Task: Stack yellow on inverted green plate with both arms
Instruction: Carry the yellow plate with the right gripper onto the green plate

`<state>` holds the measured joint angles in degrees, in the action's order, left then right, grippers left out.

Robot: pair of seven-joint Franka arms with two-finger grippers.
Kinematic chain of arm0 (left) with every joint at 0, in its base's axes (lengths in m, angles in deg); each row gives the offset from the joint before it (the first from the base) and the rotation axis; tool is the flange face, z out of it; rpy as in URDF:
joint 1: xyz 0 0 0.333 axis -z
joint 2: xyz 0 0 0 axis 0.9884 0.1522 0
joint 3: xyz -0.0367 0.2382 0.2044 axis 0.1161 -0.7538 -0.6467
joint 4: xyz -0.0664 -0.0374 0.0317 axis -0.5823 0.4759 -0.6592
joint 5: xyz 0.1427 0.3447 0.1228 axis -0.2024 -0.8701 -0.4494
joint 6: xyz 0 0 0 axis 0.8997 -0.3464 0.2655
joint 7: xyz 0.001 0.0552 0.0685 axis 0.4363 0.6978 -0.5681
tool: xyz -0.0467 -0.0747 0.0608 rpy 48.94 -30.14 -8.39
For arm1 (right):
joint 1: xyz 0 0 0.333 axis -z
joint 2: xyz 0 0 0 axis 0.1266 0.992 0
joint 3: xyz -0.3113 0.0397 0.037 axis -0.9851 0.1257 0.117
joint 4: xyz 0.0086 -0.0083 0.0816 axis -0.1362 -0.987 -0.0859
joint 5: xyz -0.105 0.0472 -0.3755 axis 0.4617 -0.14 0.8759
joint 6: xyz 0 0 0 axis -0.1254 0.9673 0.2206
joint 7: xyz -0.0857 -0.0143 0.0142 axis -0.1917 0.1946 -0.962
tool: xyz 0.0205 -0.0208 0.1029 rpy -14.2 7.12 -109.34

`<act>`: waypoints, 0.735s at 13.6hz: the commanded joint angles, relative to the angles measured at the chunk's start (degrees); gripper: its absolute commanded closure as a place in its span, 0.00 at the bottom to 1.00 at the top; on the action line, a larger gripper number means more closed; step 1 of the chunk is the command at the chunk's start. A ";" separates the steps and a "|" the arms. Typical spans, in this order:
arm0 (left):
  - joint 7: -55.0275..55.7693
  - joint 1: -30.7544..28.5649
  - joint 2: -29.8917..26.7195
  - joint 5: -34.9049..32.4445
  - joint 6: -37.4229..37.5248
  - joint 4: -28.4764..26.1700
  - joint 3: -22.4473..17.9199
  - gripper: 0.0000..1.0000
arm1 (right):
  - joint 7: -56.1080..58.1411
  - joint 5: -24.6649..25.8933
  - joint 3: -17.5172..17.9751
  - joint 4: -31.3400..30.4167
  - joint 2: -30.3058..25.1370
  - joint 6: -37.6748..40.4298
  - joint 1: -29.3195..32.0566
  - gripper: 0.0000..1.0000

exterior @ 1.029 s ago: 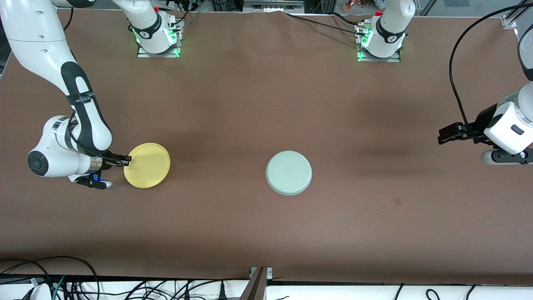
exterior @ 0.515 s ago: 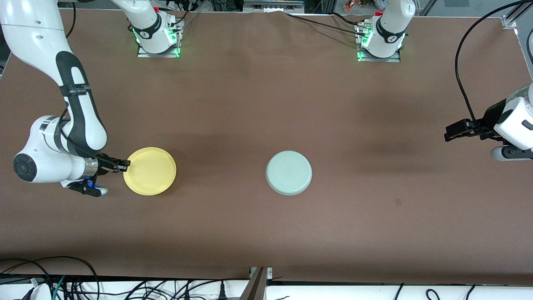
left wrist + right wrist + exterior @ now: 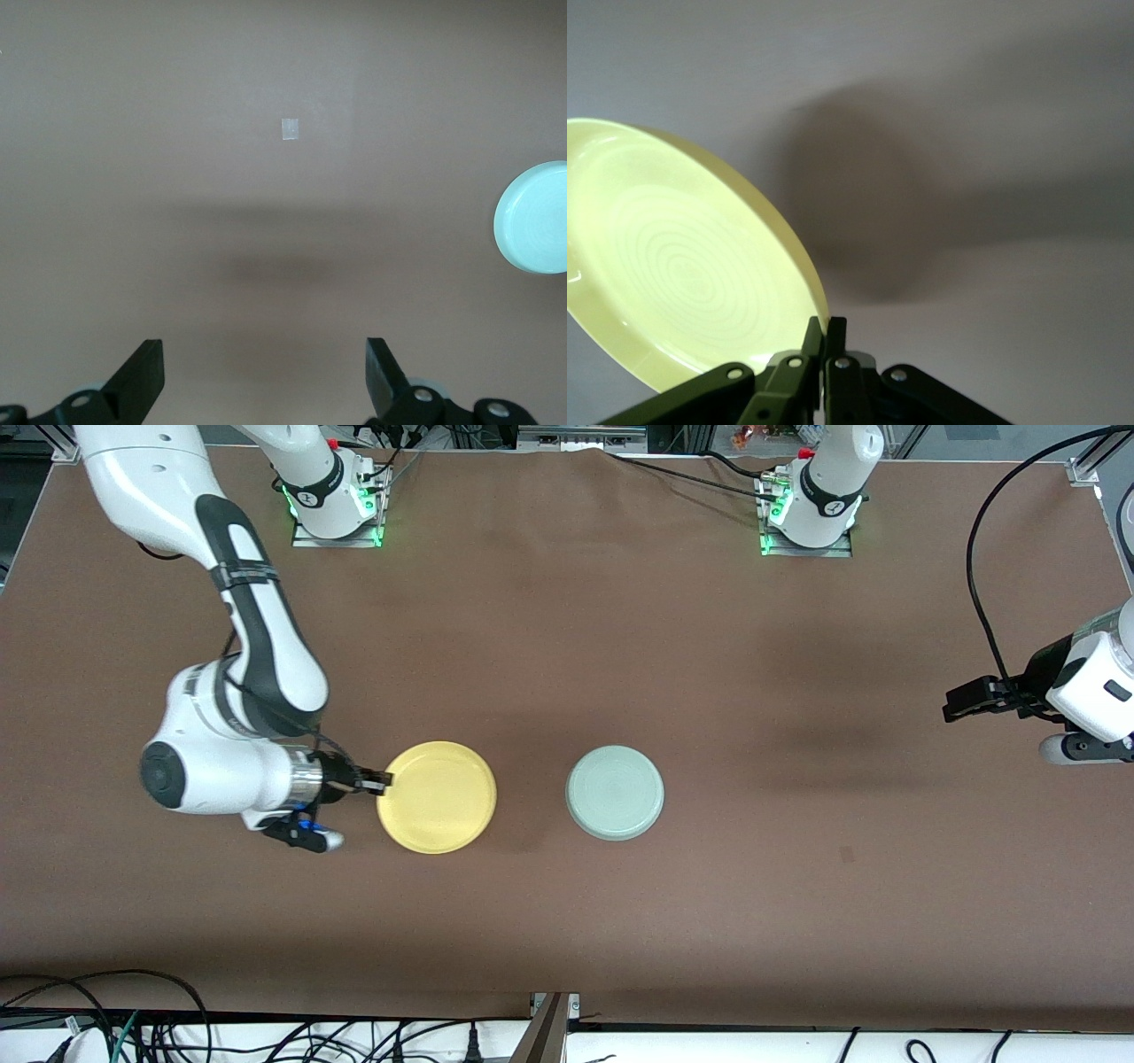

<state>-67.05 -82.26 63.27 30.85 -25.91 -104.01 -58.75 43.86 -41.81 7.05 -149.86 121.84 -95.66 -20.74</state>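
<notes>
Front view: table [image 3: 567, 921], right arm [image 3: 257, 629] bent low, wrist level, carrying yellow [image 3: 437, 796] in the air beside the green plate [image 3: 615, 793] (inverted, mid-table). Right gripper [image 3: 383, 781] pinches yellow's rim. Transport step; next it likely needs centring over green, then lowering flat. Left gripper [image 3: 264, 376] waits spread over the left arm's table end.
</notes>
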 commanded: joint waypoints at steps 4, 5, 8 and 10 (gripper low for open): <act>-1.20 -0.48 -0.91 1.87 -0.04 -0.88 0.00 0.00 | -10.28 -2.92 0.12 2.90 5.64 -14.82 -13.49 1.00; -1.20 -0.39 -0.91 1.87 -0.04 -0.97 0.00 0.00 | -11.51 -3.01 0.20 4.21 7.22 -15.18 -14.82 1.00; -1.20 -0.39 -0.91 1.87 -0.04 -0.97 0.00 0.00 | -19.32 -3.01 0.20 11.06 11.70 -15.45 -18.95 1.00; -1.20 -0.48 -0.91 1.87 0.05 -0.97 0.00 0.00 | -20.83 -3.01 0.20 13.80 14.43 -15.80 -19.93 1.00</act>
<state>-67.05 -82.28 63.27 30.86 -25.91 -104.05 -58.74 24.71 -43.75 7.74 -141.77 132.13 -111.84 -40.21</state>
